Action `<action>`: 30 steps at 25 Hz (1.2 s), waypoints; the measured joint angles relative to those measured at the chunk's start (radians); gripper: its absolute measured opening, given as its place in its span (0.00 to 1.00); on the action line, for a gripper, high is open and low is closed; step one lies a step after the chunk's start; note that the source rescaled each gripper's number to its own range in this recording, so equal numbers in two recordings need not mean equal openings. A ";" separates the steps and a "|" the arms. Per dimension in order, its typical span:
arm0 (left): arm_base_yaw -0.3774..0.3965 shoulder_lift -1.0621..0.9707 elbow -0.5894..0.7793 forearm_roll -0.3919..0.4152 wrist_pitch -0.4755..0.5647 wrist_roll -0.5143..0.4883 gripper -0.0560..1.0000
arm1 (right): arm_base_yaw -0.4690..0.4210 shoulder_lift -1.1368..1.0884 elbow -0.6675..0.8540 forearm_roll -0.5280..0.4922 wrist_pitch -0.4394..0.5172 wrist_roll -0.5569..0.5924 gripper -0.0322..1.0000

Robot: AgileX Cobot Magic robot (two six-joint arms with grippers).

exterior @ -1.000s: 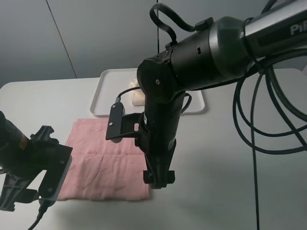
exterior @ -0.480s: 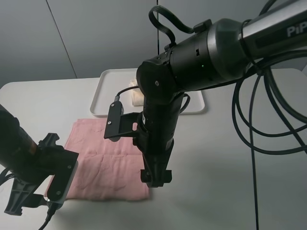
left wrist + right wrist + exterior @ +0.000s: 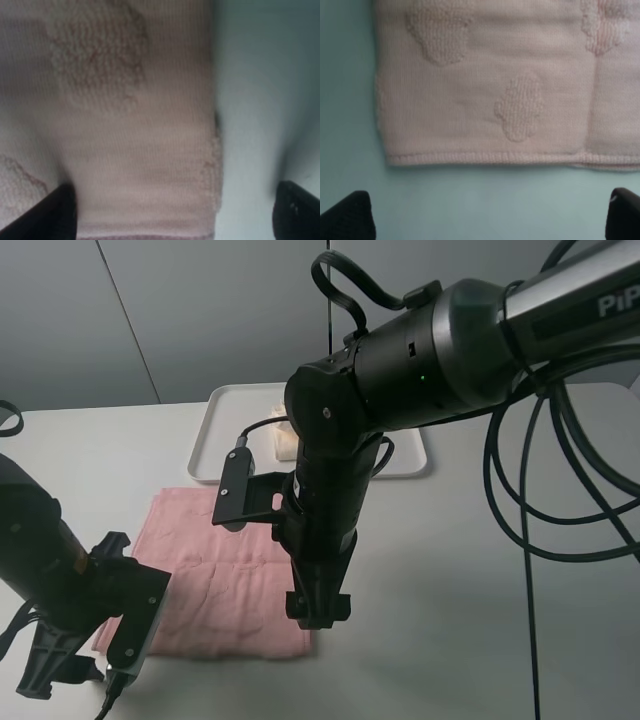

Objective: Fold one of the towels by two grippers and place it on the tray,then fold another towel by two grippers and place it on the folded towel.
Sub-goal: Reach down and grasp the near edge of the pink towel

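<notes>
The pale pink towel (image 3: 225,560) lies spread flat on the white table. My left gripper (image 3: 48,670) hangs low at its front left corner. In the left wrist view the pink towel (image 3: 135,125) fills most of the picture, and its side edge runs between the open left gripper (image 3: 177,215) fingers. My right gripper (image 3: 318,612) points down at the front right corner. In the right wrist view the pink towel (image 3: 490,95) shows its hem and corner just ahead of the open right gripper (image 3: 485,220). The cream towel (image 3: 282,440) rests folded on the tray (image 3: 205,455), partly hidden by the right arm.
The white tray stands at the back of the table, behind the pink towel. Thick black cables (image 3: 530,500) hang from the right arm over the table's right side. The right arm's bulky body covers the middle of the scene.
The left arm has come in from the left and sunk lower toward the towel's front left corner. The right gripper has stayed almost still near the front right corner. Both stay open.
</notes>
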 joint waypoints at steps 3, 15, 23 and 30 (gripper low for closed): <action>0.000 0.020 -0.002 0.000 -0.009 0.000 1.00 | 0.000 0.000 0.000 0.002 0.000 -0.002 1.00; 0.000 0.030 -0.002 0.000 -0.011 -0.004 1.00 | 0.027 0.042 0.008 0.089 0.023 -0.141 1.00; -0.002 0.032 -0.002 0.000 -0.020 -0.048 1.00 | 0.100 0.046 0.033 0.060 -0.054 -0.121 1.00; -0.002 0.032 -0.002 0.004 -0.025 -0.053 1.00 | 0.100 0.060 0.065 0.027 -0.075 -0.074 1.00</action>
